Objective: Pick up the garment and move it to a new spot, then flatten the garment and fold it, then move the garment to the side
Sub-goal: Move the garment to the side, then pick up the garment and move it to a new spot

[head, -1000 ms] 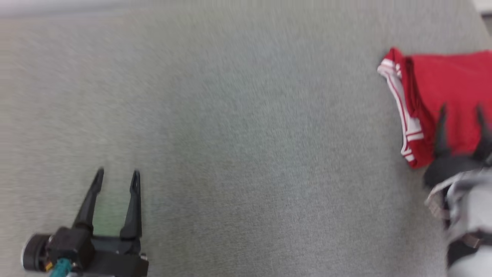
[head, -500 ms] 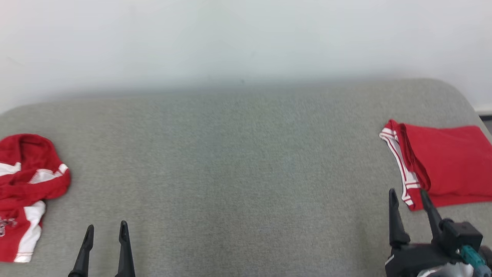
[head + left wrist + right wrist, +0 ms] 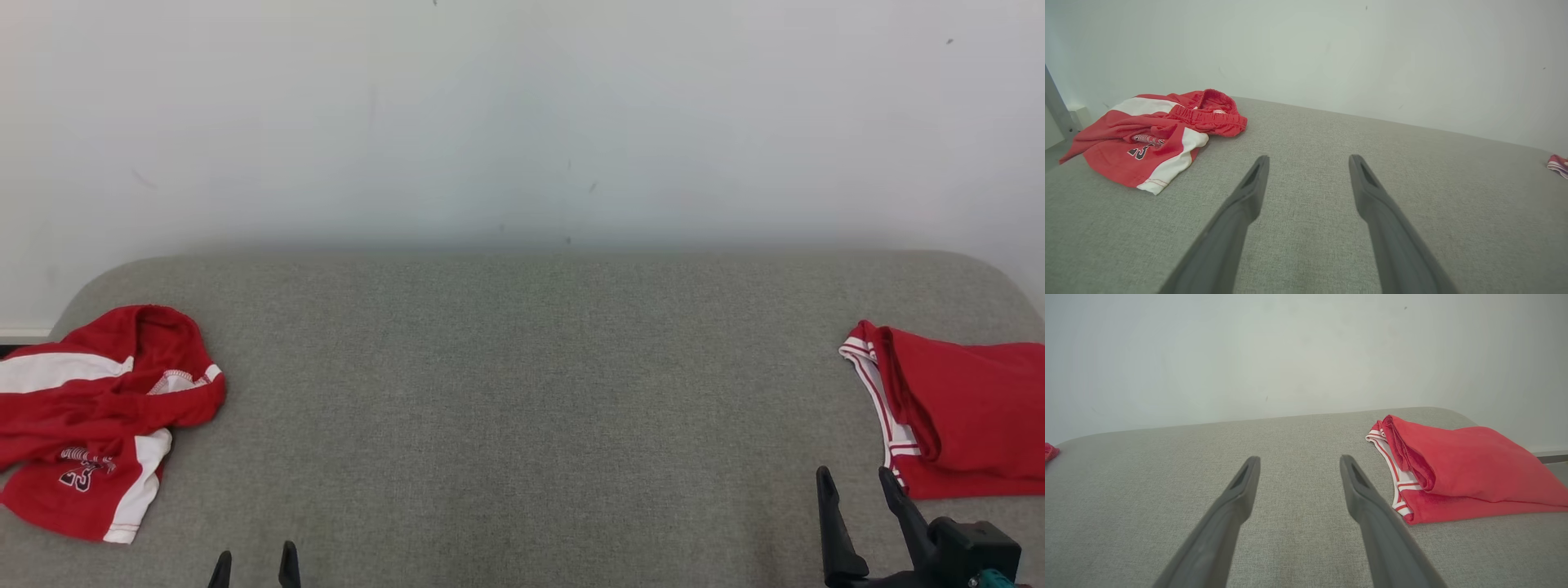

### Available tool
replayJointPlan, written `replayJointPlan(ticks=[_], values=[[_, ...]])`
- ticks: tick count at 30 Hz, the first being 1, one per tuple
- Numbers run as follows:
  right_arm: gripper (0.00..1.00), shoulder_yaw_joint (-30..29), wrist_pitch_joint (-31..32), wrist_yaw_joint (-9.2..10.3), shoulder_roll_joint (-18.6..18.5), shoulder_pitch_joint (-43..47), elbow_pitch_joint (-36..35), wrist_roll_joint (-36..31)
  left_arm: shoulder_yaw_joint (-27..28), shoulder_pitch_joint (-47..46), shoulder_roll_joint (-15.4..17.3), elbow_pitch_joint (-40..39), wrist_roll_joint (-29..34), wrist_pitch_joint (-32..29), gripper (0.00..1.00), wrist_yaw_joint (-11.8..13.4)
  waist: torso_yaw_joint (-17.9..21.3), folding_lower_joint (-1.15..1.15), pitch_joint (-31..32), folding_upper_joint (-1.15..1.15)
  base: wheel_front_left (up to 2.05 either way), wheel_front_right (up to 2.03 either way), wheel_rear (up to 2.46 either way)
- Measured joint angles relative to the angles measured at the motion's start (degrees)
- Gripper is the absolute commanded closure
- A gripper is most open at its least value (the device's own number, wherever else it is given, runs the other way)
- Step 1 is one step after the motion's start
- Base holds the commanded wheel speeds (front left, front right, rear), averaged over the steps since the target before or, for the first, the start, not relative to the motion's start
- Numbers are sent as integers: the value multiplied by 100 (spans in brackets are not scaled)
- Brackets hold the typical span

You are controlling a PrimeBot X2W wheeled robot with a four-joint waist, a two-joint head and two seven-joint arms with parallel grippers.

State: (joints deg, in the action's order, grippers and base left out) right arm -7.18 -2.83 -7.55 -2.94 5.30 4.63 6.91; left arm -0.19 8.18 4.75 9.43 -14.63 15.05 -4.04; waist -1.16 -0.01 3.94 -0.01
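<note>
Tilted up since a second ago, going by the head view: more wall in frame, both grippers lower. Camera shift, not a shift of the clothes.

Nearest: left gripper (image 3: 254,567), fingers spread wide, empty, low over bare grey tabletop (image 3: 522,408). Same for right gripper (image 3: 855,482): spread wide, nothing between the fingers, low over the tabletop.

Just ahead and to the right of right gripper: folded garment (image 3: 963,416), red with white trim, flat neat stack, near corner just beside the right fingertip, apparently not touching.

Ahead and well off to the left of left gripper: crumpled garment (image 3: 90,416), red and white, number print, elastic waistband bunched up, likely shorts, heaped near the tabletop's left end. Well apart from the folded one, wide bare stretch between.

Beyond everything: plain pale wall (image 3: 522,122).

Progress, as judgement only. Judged done and set aside: folded garment. Judged next and untouched: crumpled garment. Left to do there: pick-up, move to a new spot, flattening, folding, shift to the side. Probably the very start of a fresh cycle, with a reach from left gripper the likely opener.
</note>
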Motion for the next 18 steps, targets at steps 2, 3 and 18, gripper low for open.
replayJointPlan(ticks=[2,3,18], values=[[0,-27,33,0,1,37,-27,1,0,-2,-18,88,2,0,0,-10,-14,0,23,0,0,0,0],[0,-38,37,0,1,57,-40,3,5,-4,-22,110,3,0,0,-29,-13,0,24,0,0,0,0],[0,-69,143,0,0,60,-140,34,145,-136,-41,220,52,0,0,-164,46,1,-81,1,0,0,0]])
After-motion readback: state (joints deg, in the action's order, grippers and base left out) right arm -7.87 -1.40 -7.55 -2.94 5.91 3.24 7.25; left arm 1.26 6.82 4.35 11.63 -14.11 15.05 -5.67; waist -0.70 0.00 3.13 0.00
